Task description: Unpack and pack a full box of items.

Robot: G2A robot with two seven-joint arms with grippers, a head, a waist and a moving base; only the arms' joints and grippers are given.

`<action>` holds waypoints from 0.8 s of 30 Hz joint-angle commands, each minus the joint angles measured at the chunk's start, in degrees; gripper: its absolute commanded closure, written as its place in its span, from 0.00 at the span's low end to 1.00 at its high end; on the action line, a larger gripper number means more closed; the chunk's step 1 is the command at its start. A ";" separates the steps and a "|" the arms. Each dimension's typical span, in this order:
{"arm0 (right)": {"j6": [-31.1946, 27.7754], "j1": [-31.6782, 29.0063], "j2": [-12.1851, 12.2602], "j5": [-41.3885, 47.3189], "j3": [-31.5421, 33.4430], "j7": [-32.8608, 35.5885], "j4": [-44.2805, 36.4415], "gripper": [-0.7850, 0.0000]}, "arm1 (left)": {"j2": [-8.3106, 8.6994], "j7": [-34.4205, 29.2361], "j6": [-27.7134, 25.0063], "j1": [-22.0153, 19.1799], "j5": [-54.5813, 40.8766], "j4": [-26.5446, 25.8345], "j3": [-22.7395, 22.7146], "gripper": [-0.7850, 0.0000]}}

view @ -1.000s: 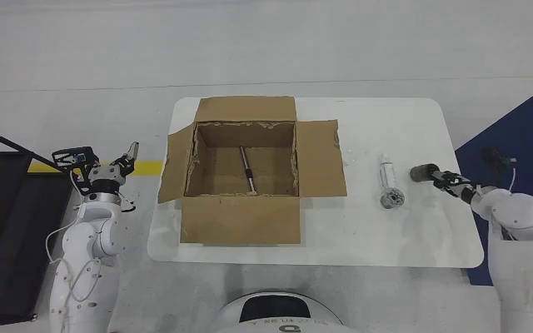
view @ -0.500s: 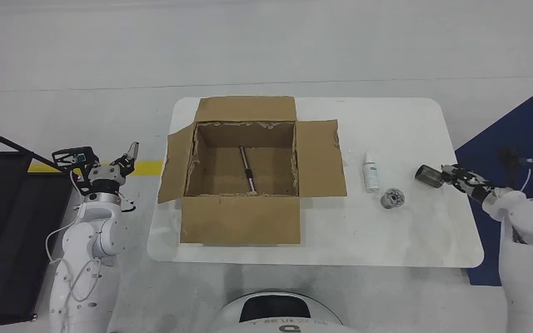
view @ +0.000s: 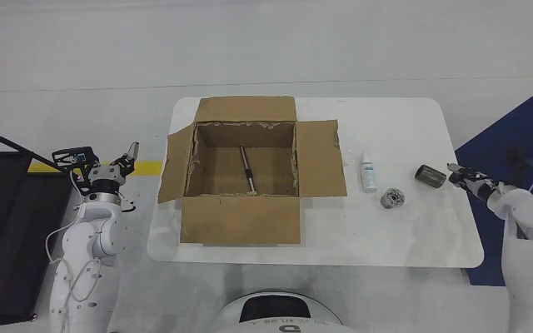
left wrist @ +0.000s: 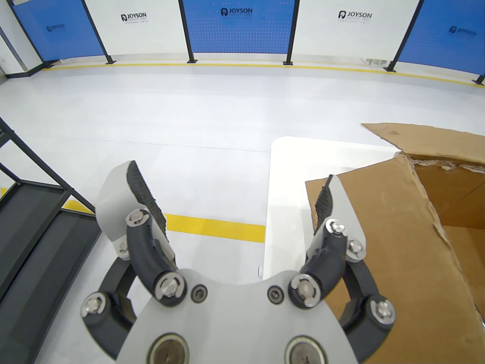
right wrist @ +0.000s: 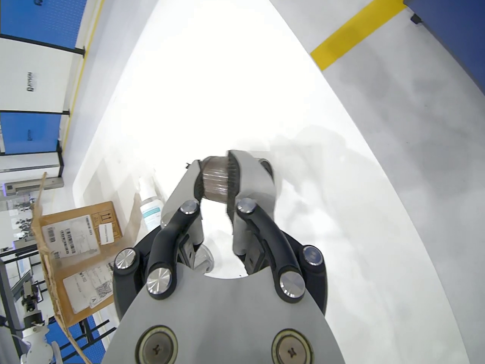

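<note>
**White surface, open box: right hand opens beside a small dark cylinder**

White surface (view: 416,241) carries an open cardboard box (view: 241,221) on its left half, with a slim rod (view: 246,170) lying on the box floor. On the bare stretch to the right of the box lie a white bottle (view: 368,173), just beside the right flap, and a grey round piece (view: 392,198) near it. Farther right, close to the edge of the surface, the dark cylinder (view: 430,176) sits just in front of the right hand (right wrist: 215,168). Its fingers are slightly open and opening, just short of one end of the cylinder. The cylinder rests on the surface. The left hand (left wrist: 230,171) hangs off the left side of the surface, beside the box's left flap, fingers spread wide and holding nothing.

The cylinder looks small, stiff and light, and its ribbed side should give the pads some bite. Being round, it would likely roll if laid on its side. A hold across the ribbed side, nearer the middle, would probably be surer than a tip pinch.

Compared with one second ago, the right hand has drawn back a little toward the right edge of the surface. The bottle now lies nearer the box flap and apart from the grey round piece, which it then lay right beside. Left hand, box and rod are as they were.
</note>
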 commanded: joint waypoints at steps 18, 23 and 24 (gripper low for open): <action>14.78 1.21 -0.29 -15.30 -10.78 -2.37 -7.39 0.00 | 0.00 0.00 0.00 0.00 0.00 0.00 0.00 0.00; 17.59 2.21 -0.60 -19.51 -14.96 -2.29 -8.64 0.00 | 0.00 0.00 0.00 0.00 0.00 0.00 0.00 0.00; 18.42 2.57 -0.68 -20.25 -15.72 -2.33 -8.69 0.00 | 0.00 0.00 0.00 0.00 0.00 0.00 0.00 0.00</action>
